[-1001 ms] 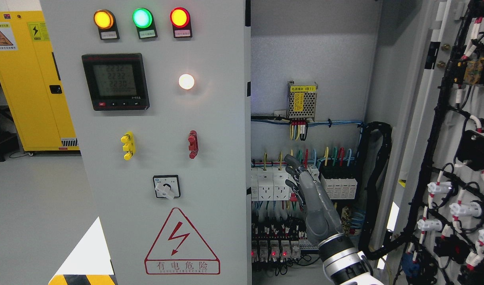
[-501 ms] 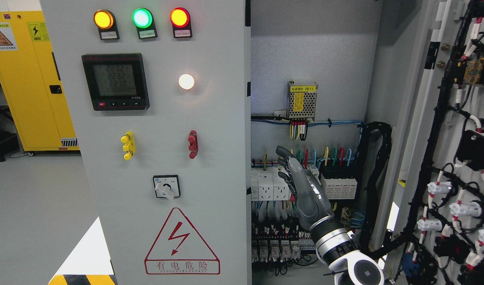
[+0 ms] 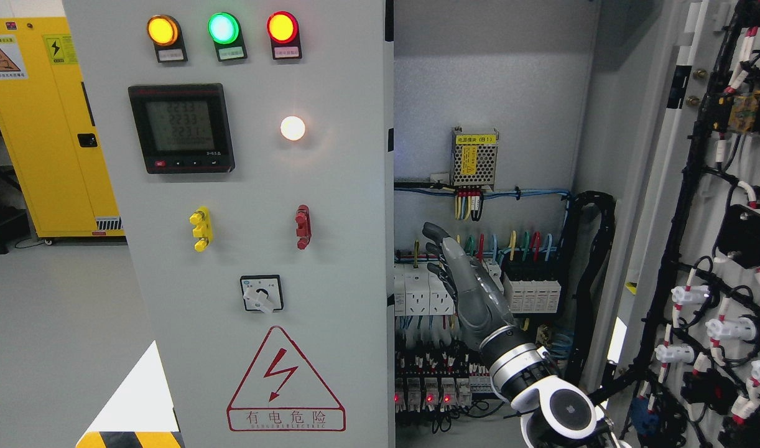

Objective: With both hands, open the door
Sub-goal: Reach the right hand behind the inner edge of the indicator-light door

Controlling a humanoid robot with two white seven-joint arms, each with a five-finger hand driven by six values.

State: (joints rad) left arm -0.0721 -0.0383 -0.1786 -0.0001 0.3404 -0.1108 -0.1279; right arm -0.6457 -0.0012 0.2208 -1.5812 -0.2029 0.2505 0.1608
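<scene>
The grey cabinet's left door (image 3: pixel 255 186) stands shut, carrying three lamps, a meter and a warning triangle. At the far right the right door (image 3: pixel 716 205) is swung open, its inner side covered with black wiring. My right hand (image 3: pixel 445 261) rises from the lower right inside the opening, in front of the white breakers (image 3: pixel 420 292). Its fingers are spread and extended up and to the left, holding nothing, a short way from the left door's inner edge (image 3: pixel 390 249). The left arm is out of view.
Inside the cabinet are a small power supply (image 3: pixel 474 158), coloured wires, a black cable loom (image 3: pixel 588 280) and rows of relays (image 3: pixel 430 379) low down. A yellow cabinet (image 3: pixel 50 124) stands on the grey floor at the far left.
My right hand has risen and shifted left toward the left door's edge, with the wrist and forearm coming further into view. Doors have not moved.
</scene>
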